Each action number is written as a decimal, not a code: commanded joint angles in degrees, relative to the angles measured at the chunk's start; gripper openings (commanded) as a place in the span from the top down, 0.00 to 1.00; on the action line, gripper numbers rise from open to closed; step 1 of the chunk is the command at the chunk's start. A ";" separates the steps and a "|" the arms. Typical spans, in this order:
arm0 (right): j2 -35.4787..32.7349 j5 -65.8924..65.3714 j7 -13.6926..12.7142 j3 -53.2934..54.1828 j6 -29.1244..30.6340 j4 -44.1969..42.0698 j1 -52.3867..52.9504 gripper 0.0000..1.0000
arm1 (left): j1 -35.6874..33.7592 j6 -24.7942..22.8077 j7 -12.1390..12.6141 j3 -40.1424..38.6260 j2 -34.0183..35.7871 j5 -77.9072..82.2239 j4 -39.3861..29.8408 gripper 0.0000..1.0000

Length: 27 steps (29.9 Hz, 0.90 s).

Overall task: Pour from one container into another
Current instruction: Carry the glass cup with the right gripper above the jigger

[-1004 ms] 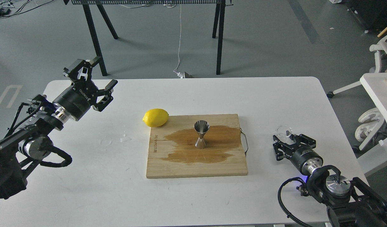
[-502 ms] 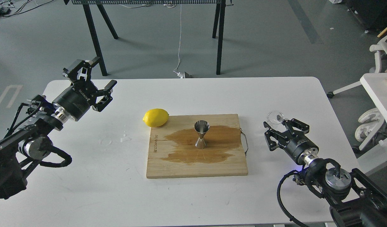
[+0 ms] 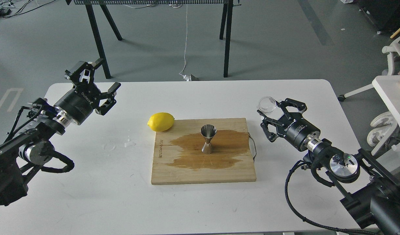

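The steel jigger (image 3: 208, 139) stands upright in the middle of the wooden cutting board (image 3: 187, 173), inside a dark wet stain. To its right and higher, my right gripper (image 3: 270, 110) is shut on the small clear cup (image 3: 266, 104), held in the air just past the board's right edge and tilted a little. My left gripper (image 3: 96, 75) hovers open over the table's far left corner with nothing between its fingers.
A yellow lemon (image 3: 161, 121) lies at the board's far left corner. Small water drops (image 3: 130, 142) sit on the white table (image 3: 89, 195) left of the board. A metal handle (image 3: 253, 147) sticks out of the board's right side. White furniture (image 3: 391, 98) stands to the right.
My right gripper has risen from the table with the clear cup and moved up and left toward the board. The left arm has stayed still.
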 commanded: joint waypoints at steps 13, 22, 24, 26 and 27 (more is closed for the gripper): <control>1.82 -14.66 0.02 -17.53 -1.84 -1.55 13.41 0.59 | 0.02 0.00 0.00 0.00 -0.06 0.09 0.00 0.10; 2.87 -15.64 0.02 -23.07 -2.20 -1.20 17.02 0.60 | 0.02 0.00 0.00 0.00 0.20 0.00 0.00 0.10; 2.70 -15.64 0.02 -24.38 -2.20 -1.12 17.90 0.60 | 0.02 0.00 0.00 0.00 0.20 0.00 0.00 0.10; 2.35 -15.99 0.02 -25.70 -2.20 -0.76 18.78 0.60 | 0.02 0.00 0.00 0.00 0.20 0.00 0.00 0.10; 2.26 -16.69 0.02 -26.14 -2.20 -0.68 19.13 0.60 | 0.02 0.00 0.00 0.00 0.20 0.00 0.00 0.10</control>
